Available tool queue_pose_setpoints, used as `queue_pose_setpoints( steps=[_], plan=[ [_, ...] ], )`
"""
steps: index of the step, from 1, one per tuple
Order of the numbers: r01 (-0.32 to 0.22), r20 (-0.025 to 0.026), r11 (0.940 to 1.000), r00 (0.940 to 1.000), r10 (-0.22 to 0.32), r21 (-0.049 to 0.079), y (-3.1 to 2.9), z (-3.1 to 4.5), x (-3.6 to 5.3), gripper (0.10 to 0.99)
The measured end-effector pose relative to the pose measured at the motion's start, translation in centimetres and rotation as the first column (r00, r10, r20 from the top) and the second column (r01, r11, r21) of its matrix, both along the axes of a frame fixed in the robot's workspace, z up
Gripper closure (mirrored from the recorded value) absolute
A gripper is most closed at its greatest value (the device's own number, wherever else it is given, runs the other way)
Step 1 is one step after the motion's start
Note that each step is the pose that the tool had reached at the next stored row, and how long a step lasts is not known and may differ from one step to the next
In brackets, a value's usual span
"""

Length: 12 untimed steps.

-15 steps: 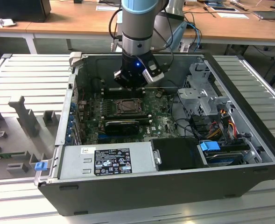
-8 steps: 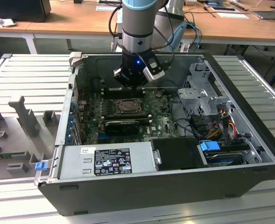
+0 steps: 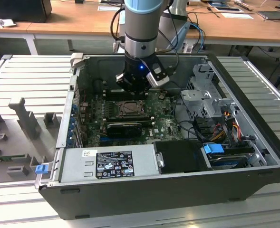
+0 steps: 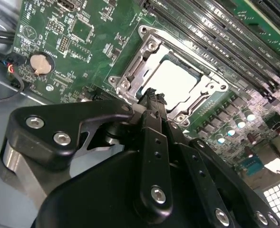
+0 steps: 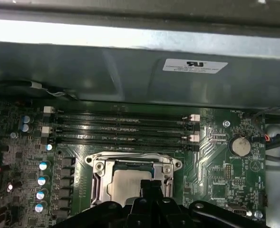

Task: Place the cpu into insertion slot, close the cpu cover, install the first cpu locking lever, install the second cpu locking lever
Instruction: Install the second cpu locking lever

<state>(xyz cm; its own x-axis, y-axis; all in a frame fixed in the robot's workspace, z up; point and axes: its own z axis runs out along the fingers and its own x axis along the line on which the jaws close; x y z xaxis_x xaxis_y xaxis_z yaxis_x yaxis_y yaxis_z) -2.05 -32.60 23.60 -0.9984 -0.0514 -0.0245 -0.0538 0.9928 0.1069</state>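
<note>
A: What's the biggest thing here?

B: The open dark-grey metal computer case (image 3: 178, 185), lying on its side on the ribbed grey counter (image 3: 25, 76). Inside it is the green motherboard (image 3: 166, 124), and the arm's black hand (image 3: 135, 81) hangs just above the board.

A: And the chip?

B: The pale silvery square cpu (image 4: 175, 80) already lies flat in the insertion slot (image 5: 97, 183), the square socket with its dark frame. Around it sits the cpu cover (image 4: 139, 61), a thin silvery metal frame with a square window; it looks to be down over the chip, though I cannot tell whether it is latched.

A: Is the hand holding anything?

B: In both wrist views its two black fingers (image 4: 151, 102) are pressed together over the socket's edge with nothing between them.

A: How would that chip handle?

B: I'd judge it light, stiff, smooth and fragile; take it by its outer edges only, kept level. The cover is thin, springy metal, best pressed on its rim.
</note>
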Motion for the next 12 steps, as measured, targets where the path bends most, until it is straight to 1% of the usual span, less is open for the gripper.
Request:
queue_pose_setpoints(
  steps=[4, 6, 7, 9, 11, 12],
  plan=[
    [0.0, 0.0, 1.0, 1.0, 0.0, 0.0, -0.06, 0.79, 0.0, 0.98],
    [0.0, 0.0002, 1.0, 1.0, 0.0, 0.0, -0.18, 0.82, 0.01, 0.98],
    [0.0, 0.0, 1.0, 1.0, 0.0, 0.0, -0.48, 0.83, 0.0, 0.98],
    [0.0, 0.0, 1.0, 1.0, 0.0, 0.0, -0.8, 0.83, 0.0, 0.98],
    [0.0, 0.0001, 1.0, 1.0, 0.0, 0.0, -1.52, 0.81, 0.0, 0.98],
    [0.0, 0.0001, 1.0, 1.0, 0.0, 0.0, -1.72, 0.81, 0.0, 0.98]
  ],
)
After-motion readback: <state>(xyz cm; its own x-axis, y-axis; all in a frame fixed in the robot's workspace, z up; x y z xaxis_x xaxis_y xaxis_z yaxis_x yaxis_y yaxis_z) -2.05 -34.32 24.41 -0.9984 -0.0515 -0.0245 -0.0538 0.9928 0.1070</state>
